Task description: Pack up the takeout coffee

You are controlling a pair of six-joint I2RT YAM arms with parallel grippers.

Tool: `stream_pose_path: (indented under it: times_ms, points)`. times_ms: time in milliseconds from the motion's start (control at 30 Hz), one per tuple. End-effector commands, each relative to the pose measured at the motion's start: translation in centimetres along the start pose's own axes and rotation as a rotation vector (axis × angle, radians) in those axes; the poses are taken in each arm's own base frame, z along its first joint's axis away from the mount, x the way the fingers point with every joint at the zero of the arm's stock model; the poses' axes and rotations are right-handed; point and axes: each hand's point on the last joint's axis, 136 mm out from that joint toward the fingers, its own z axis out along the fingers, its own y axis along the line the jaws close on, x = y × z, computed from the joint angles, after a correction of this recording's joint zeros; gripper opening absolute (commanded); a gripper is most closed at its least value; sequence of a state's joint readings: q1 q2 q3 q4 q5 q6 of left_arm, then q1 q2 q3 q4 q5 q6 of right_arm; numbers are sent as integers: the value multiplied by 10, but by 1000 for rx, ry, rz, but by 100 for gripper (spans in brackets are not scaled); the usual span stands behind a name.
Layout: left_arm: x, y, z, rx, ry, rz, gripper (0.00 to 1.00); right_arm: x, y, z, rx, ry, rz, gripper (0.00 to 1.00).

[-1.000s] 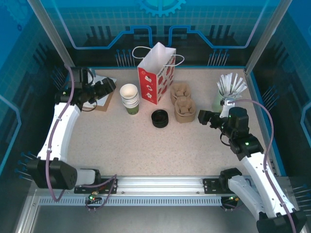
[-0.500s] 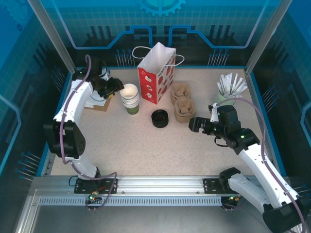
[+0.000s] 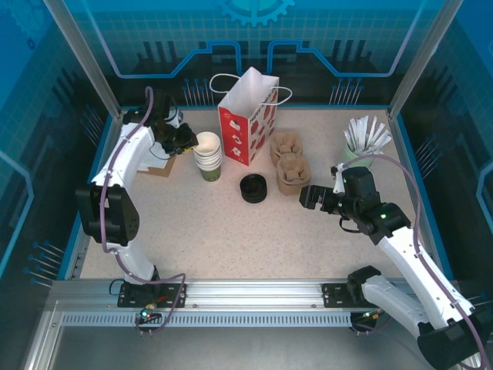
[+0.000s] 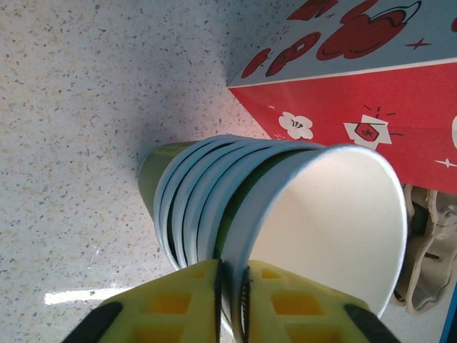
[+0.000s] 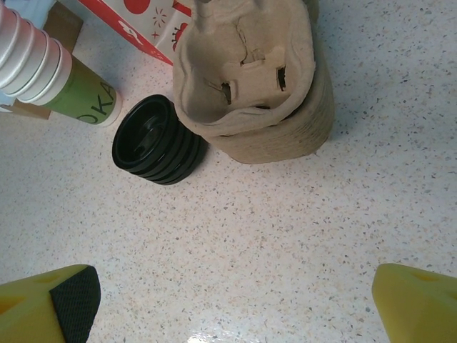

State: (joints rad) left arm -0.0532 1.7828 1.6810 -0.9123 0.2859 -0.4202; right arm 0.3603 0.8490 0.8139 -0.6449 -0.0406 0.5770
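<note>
**Left gripper pinches the top cup while the right one hangs wide**

Nearest us, at lower right of the overhead view, the right gripper point(image 3: 306, 198) hangs well above the pale speckled table point(image 3: 231, 239). Its yellow fingers are spread wide and hold nothing.

Just beyond it, at upper left of its wrist view, sits a short stack of round black plastic lids point(image 5: 153, 143), glossy and ribbed at the edge. It stands a small gap away from the brown moulded-pulp cup carriers point(image 5: 250, 78), which are rough, fibrous and nested one in another.

Further back and to the left stands the stack of dark green paper cups point(image 3: 206, 154), with white rolled rims and smooth white insides.

And here is the action: the left gripper point(image 4: 232, 300) comes in from the left of the stack. Its yellow fingers are drawn narrow onto the wall of the top cup point(image 4: 321, 221), one inside the rim and one outside. The cup tilts in the wrist view.

Right behind the cups is the red and white paper gift bag point(image 3: 246, 127), upright and printed with red shapes, its cord handles looping up. At far right is a pale green tumbler of white-wrapped sticks point(image 3: 362, 142).
</note>
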Motion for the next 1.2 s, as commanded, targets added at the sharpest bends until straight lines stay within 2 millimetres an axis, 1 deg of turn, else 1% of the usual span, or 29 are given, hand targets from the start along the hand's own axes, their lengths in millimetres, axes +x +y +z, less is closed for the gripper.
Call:
stream_pose_path:
  times_ms: [0, 167, 300, 467, 700, 800, 933, 1000, 1167]
  points:
    - [-1, -16, 1, 37, 15, 10, 13, -6, 7, -6, -5, -6, -1, 100]
    - [-3, -24, 7, 45, 19, 19, 9, -5, 6, -4, 2, 3, -7, 100]
    - [-5, -32, 9, 52, 18, 26, 10, -3, 5, -3, 7, 10, -10, 100]
    - [-9, -41, 0, 59, 6, 44, 10, -3, 3, -2, 17, 14, -14, 100]
    - [-13, -53, -25, 52, -15, 85, 10, 0, -2, 1, 49, 34, -31, 100]
    - [-11, -58, -40, 52, -25, 107, 11, -1, -4, 1, 65, 34, -44, 100]
    - [-6, -62, -66, 49, -62, 137, 11, -2, -7, 2, 81, 39, -65, 100]
    - [-2, -65, -86, 49, -95, 158, 11, -11, 0, -2, 70, 23, -77, 100]
    - [15, -68, -137, 49, -180, 204, 11, -15, 7, -1, 48, 39, -87, 100]
